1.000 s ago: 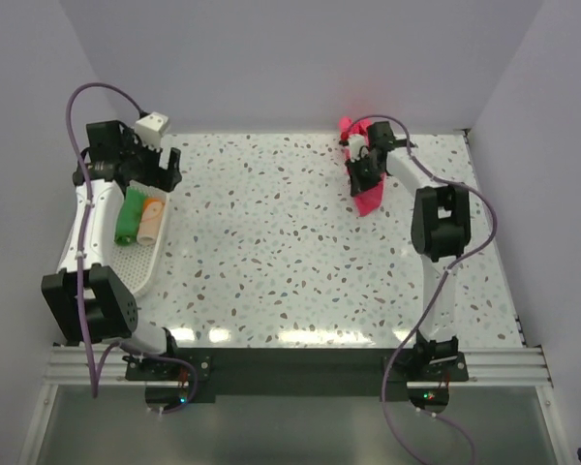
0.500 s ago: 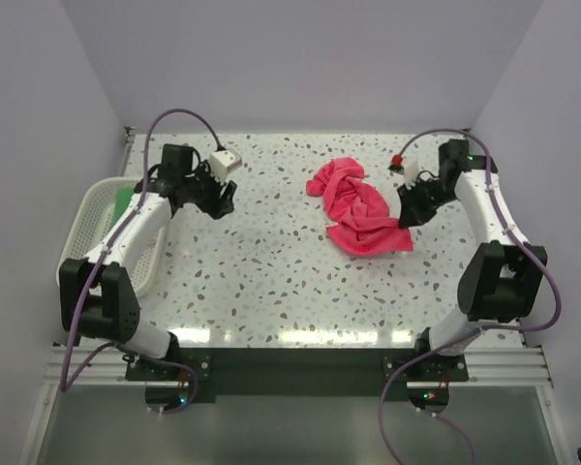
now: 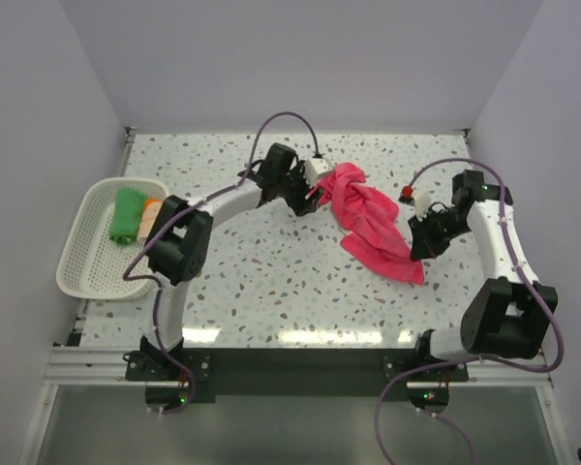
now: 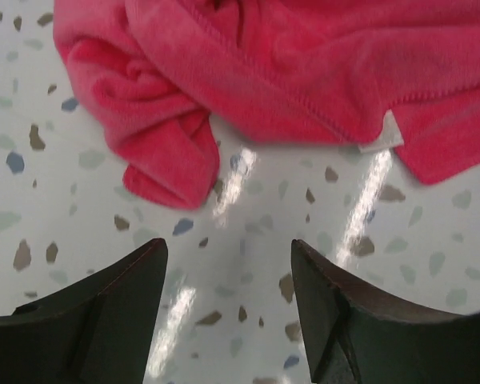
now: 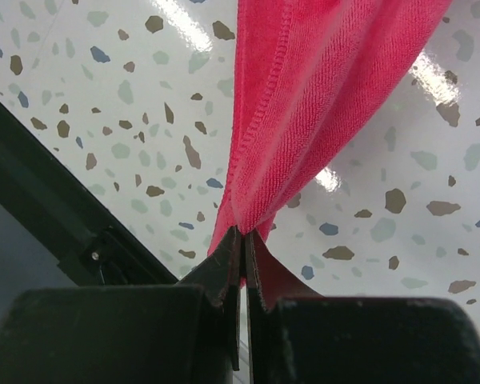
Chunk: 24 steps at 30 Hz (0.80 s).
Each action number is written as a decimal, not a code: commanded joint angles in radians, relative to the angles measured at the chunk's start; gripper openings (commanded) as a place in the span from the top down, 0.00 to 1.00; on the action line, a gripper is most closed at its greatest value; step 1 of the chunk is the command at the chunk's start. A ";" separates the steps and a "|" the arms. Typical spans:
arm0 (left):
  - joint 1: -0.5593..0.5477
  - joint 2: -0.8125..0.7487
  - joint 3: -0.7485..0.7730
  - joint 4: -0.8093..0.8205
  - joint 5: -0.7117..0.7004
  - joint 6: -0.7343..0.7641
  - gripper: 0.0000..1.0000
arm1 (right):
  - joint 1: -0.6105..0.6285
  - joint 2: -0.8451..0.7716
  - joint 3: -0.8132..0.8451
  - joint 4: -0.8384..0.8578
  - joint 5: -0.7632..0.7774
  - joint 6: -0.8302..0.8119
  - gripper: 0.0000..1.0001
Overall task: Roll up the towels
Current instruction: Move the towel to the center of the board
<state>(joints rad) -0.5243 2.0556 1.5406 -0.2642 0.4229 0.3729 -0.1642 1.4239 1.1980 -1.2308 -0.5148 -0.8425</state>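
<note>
Right wrist, pink-red towel (image 5: 304, 96) pinched in right end effector (image 5: 242, 240)

Table (image 3: 261, 281) centre and near edge: unobstructed. Pink-red towel (image 3: 373, 228) spreads across the right-centre. White basket (image 3: 77, 266) occupies the left edge. Left end effector (image 4: 228, 252): jaws apart, bare table between them, towel just ahead.

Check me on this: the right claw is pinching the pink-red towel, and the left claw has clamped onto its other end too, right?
Not quite. The right gripper does pinch the pink-red towel, but the left gripper is open, not clamped: its fingers stand apart over the table, just short of the towel's crumpled end. The left wrist view shows it.
</note>
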 commanded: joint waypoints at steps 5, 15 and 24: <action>-0.071 0.224 0.281 0.307 -0.061 -0.242 0.29 | -0.005 -0.062 -0.032 -0.073 -0.027 -0.018 1.00; -0.112 0.463 0.567 0.300 -0.162 -0.330 0.30 | -0.006 -0.112 -0.075 -0.111 -0.038 -0.038 1.00; -0.115 0.405 0.472 0.402 -0.070 -0.354 0.25 | -0.005 -0.085 -0.072 -0.088 -0.034 -0.030 1.00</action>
<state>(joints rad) -0.6353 2.5500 2.0769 0.0162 0.3046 0.0551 -0.1646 1.3396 1.1225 -1.3052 -0.5343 -0.8589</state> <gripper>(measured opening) 0.742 0.015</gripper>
